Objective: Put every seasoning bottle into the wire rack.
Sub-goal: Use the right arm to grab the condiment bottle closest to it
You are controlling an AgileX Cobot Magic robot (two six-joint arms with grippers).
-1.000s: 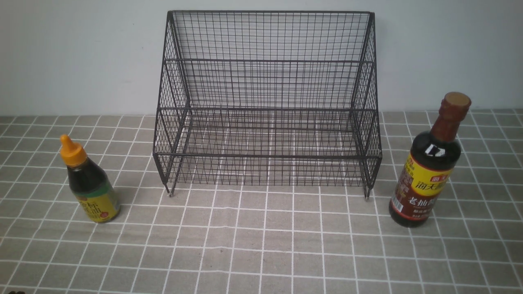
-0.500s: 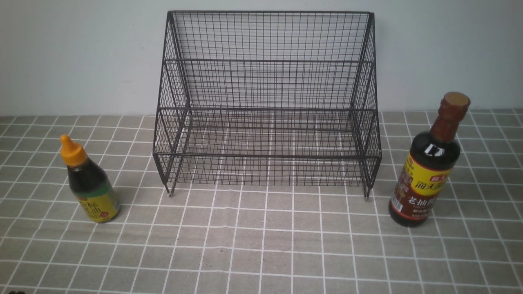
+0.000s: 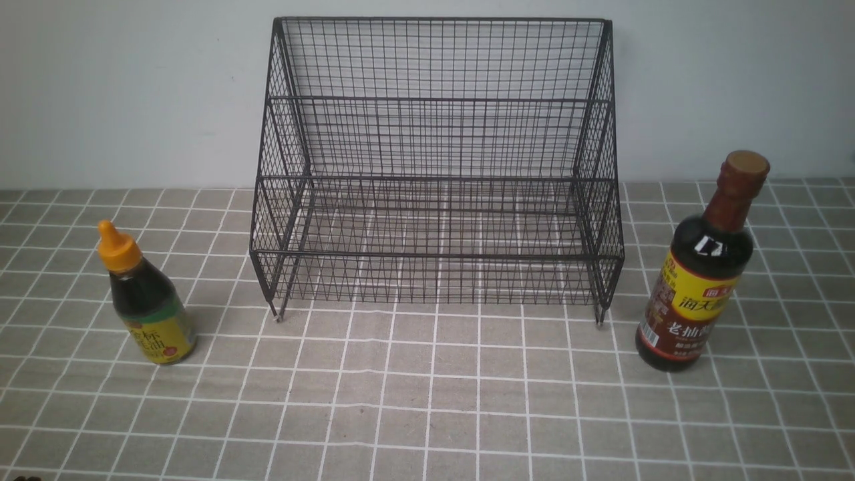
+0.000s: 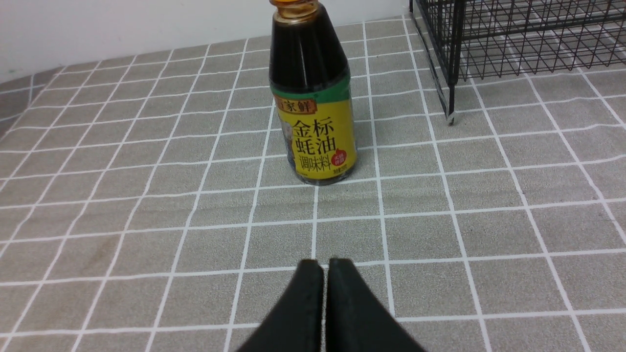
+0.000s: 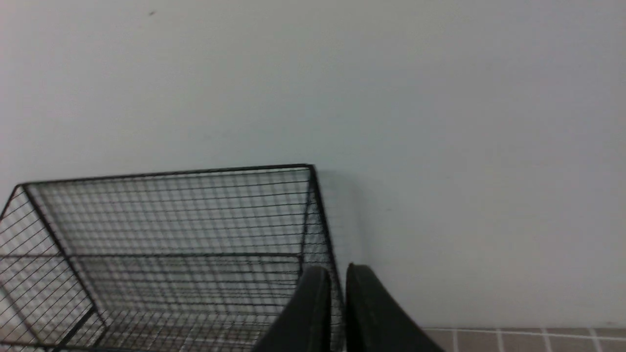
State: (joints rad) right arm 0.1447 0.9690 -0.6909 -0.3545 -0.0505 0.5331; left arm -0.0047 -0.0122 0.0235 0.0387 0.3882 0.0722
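the wire rack (image 3: 437, 100) is standing in the middle of the checked grey tablecloth (image 3: 427, 401), its tall mesh back lying close to the pale wall (image 3: 133, 87) and its short feet resting on the cloth. both seasoning bottles are standing upright on the cloth outside the rack, one on each side.

the short bottle (image 3: 150, 307), with its orange pointed cap (image 3: 119, 246) and yellow-green label, is sitting to the robot's left of the rack, apart from it and a little nearer the camera than the rack's front feet. the tall bottle (image 3: 698, 287), with its brown cap (image 3: 745, 175) and yellow-and-red label, is standing on the robot's right, close beside the rack's right front corner without touching it.

in the left wrist view, the left gripper (image 4: 325, 264) is hanging low over the cloth and pointing at the short bottle (image 4: 315, 112), well short of it. its two black fingers (image 4: 303, 298) are lying pressed together with only a thin slit between them, gripping nothing. the rack's corner leg (image 4: 452, 58) is showing beside the bottle.

in the right wrist view, the right gripper (image 5: 337, 271) is sitting higher, facing the wall and the rack's upper mesh (image 5: 171, 215). its fingers (image 5: 364, 303) are showing a narrow gap, nearly closed, and are clasping nothing. neither arm is showing in the front view.
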